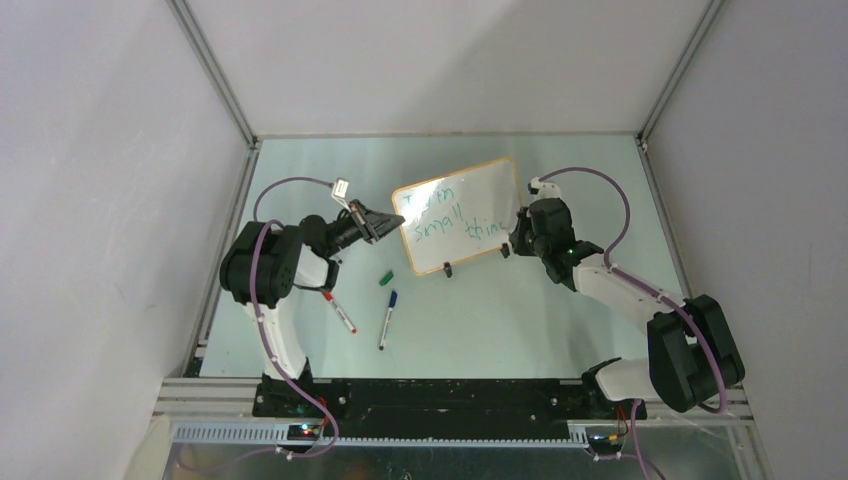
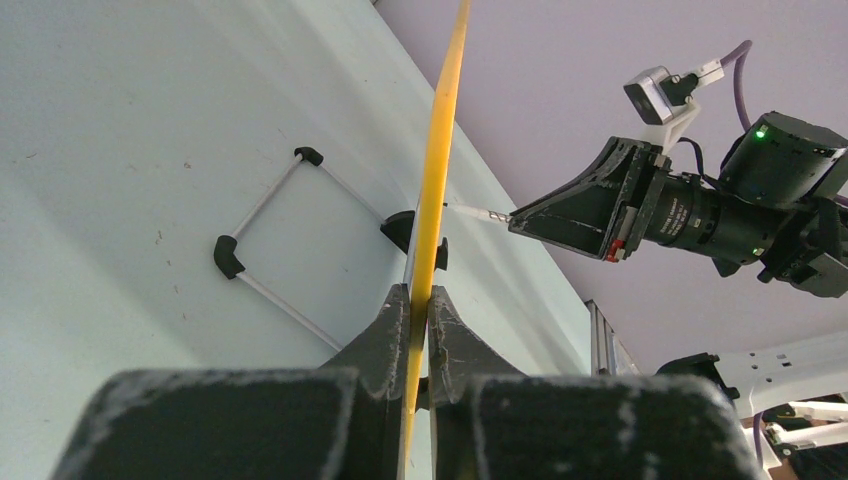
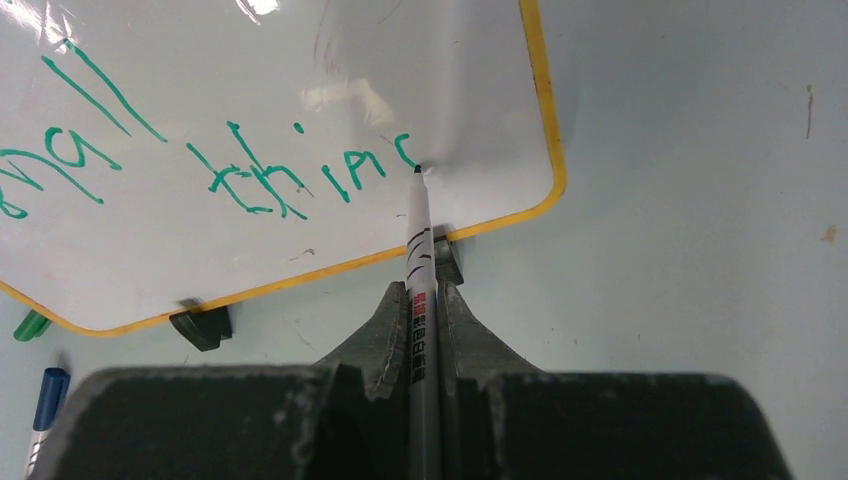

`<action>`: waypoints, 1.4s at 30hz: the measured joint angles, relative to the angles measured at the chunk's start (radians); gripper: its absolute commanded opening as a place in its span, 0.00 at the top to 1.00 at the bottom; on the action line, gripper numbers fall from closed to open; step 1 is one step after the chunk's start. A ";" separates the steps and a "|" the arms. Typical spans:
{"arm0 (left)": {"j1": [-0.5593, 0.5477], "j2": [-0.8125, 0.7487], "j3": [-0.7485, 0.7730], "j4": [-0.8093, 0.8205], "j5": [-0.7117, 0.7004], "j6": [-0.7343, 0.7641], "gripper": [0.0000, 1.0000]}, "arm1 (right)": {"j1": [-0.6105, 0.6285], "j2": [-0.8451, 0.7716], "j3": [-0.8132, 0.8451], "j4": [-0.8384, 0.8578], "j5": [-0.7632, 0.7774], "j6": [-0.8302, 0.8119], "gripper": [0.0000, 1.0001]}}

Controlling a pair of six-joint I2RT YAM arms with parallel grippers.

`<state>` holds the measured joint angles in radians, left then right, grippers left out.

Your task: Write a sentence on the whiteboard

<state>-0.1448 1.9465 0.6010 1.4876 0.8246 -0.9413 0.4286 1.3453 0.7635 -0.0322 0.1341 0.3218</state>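
Note:
The whiteboard (image 1: 478, 195) stands tilted in the middle of the table, orange-tan framed. Green writing (image 1: 437, 216) on it runs in three lines; the right wrist view shows "all" and "thinc" (image 3: 295, 178). My left gripper (image 1: 386, 222) is shut on the board's left edge, which shows as a yellow strip (image 2: 435, 180) between its fingers (image 2: 385, 335). My right gripper (image 1: 514, 241) is shut on a white marker (image 3: 420, 250). The marker's tip touches the board just after the last green stroke.
A green cap (image 1: 385, 278), a blue marker (image 1: 387, 318) and a red marker (image 1: 339, 312) lie in front of the board. The board's black clip foot (image 3: 200, 326) and wire stand (image 2: 265, 240) rest on the table. The right arm (image 2: 700, 215) shows beyond the board.

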 measured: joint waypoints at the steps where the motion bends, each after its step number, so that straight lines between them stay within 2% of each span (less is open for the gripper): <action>1: 0.000 0.000 0.000 0.000 0.000 0.000 1.00 | 0.000 0.000 0.000 0.000 0.001 0.000 1.00; 42: -0.001 0.000 0.000 0.000 0.000 0.000 1.00 | -0.017 0.007 0.045 -0.024 0.000 0.003 1.00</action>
<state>-0.1455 1.9465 0.6010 1.4876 0.8246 -0.9413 0.4118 1.3521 0.8089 -0.0563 0.1345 0.3252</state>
